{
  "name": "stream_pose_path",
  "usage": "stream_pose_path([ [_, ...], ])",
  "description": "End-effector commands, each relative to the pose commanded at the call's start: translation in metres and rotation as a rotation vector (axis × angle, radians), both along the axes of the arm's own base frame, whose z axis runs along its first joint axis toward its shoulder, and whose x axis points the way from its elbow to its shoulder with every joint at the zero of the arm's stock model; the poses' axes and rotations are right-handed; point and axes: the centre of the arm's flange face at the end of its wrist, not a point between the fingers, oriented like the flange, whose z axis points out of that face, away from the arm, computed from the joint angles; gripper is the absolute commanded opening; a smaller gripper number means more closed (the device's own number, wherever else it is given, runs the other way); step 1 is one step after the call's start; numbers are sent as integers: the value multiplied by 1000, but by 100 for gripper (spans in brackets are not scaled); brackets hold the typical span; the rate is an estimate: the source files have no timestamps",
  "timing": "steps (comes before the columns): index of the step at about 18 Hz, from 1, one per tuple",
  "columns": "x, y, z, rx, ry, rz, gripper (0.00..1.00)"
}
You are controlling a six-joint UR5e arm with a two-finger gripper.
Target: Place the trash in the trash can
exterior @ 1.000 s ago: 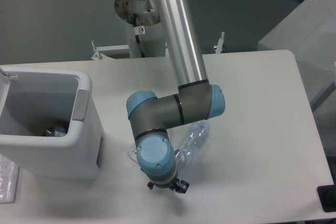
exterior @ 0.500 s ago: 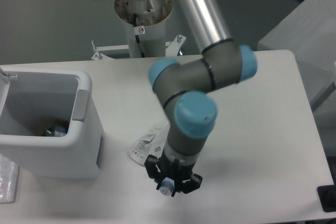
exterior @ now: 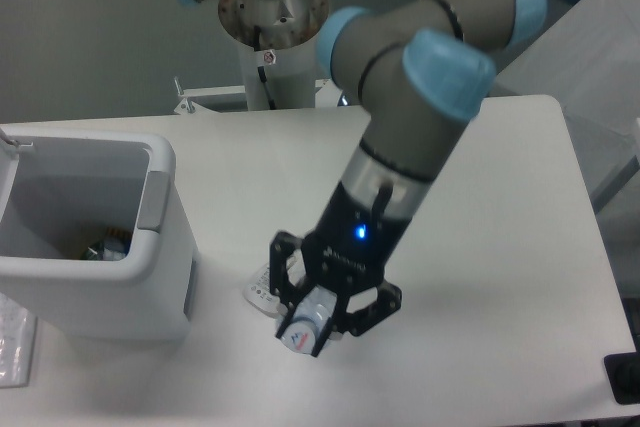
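- Fixed camera: the tool [exterior: 318, 309] hangs high over the counter [exterior: 500, 247], its two fingers [exterior: 283, 265] pinching a crushed clear plastic bottle [exterior: 306, 318], cap end pointing toward seven o'clock.
- The crumpled wrapper [exterior: 263, 285] lies on the counter at the tool's nine o'clock, partly hidden.
- The trash can [exterior: 95, 237] stands farther toward nine o'clock, with some items inside.

No legible text or labels.
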Motion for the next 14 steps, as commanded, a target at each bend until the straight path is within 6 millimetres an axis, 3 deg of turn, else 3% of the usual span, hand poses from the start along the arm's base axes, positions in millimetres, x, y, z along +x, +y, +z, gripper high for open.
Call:
stream_pose_path([
  [5, 16, 1, 40, 114, -4, -58, 3],
  [14, 42, -3, 63, 223, -301, -140, 3],
])
